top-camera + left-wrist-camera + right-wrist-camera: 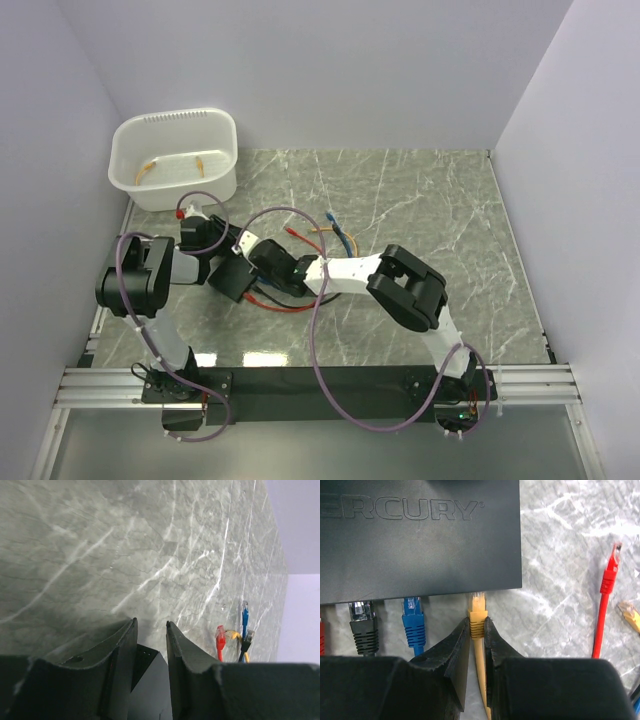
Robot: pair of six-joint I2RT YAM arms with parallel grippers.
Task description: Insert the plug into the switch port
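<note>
Jaws of the right gripper [477, 626] are pinching the yellow plug [477, 611], its long axis pointing up-frame into the flat matte-black switch box [420, 545], which the left gripper [151, 626] is clamping.

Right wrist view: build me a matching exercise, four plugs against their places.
1 black plug
2 blue plug
3 yellow plug
4 red plug, far right

A lying on the table, clear of the switch
B in the right claw
C at the switch edge, next to the claw
D at the switch edge, directly left of blue

Pairs: 1-D, 2-C, 3-B, 4-A
</note>
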